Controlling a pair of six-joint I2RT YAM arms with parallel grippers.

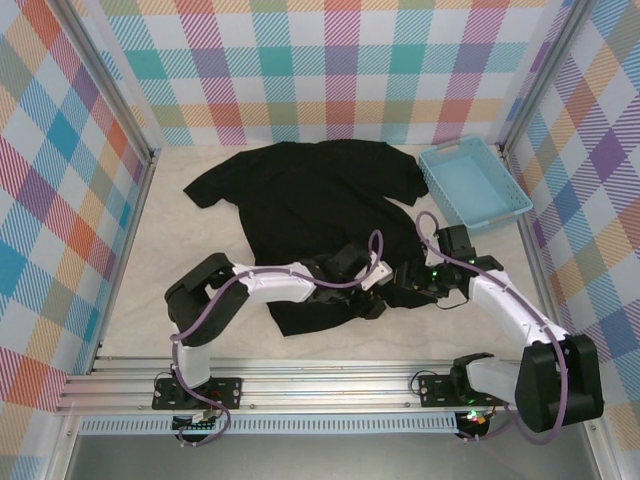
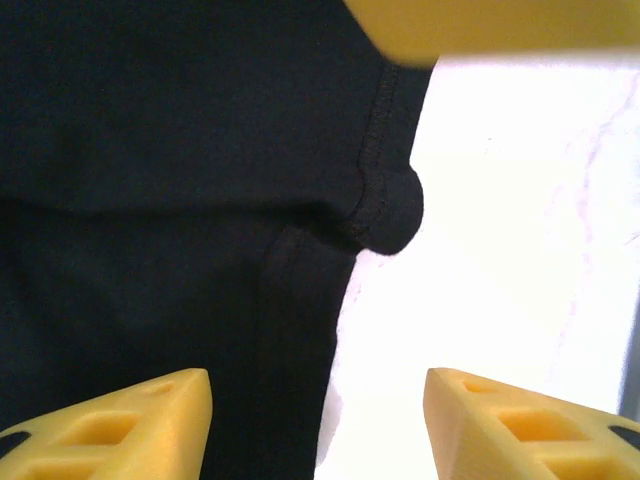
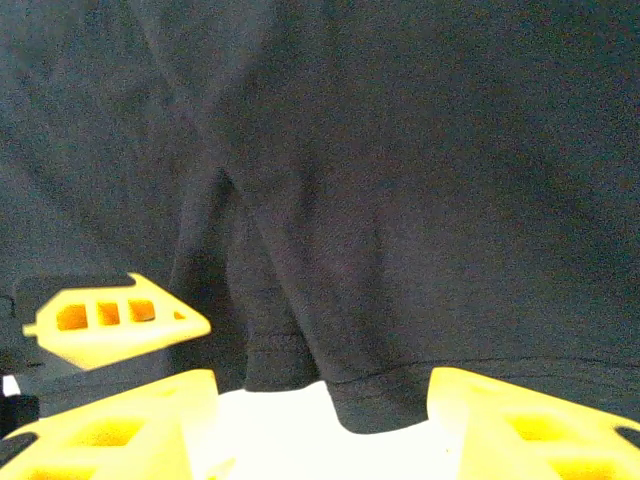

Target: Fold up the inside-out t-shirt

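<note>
Bends both arms inward, low over the inside-out t-shirt (image 1: pixel 310 210) near hem on the desk (image 1: pixel 140 265); holds left pincer (image 2: pixel 315 382) open, right pincer (image 3: pixel 322 376) open too.

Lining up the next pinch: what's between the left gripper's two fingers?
In the left wrist view, the t-shirt edge runs into the gap of the open left gripper. Black cloth fills the left half, bare table the right.

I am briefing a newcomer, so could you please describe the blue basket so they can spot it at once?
Find the pale tabletop walled by checked panels and look to its far right corner. The basket sits there, just right of the black t-shirt. Unlike that soft dark cloth, it is a rigid, light blue, open-topped rectangle, and empty.
</note>
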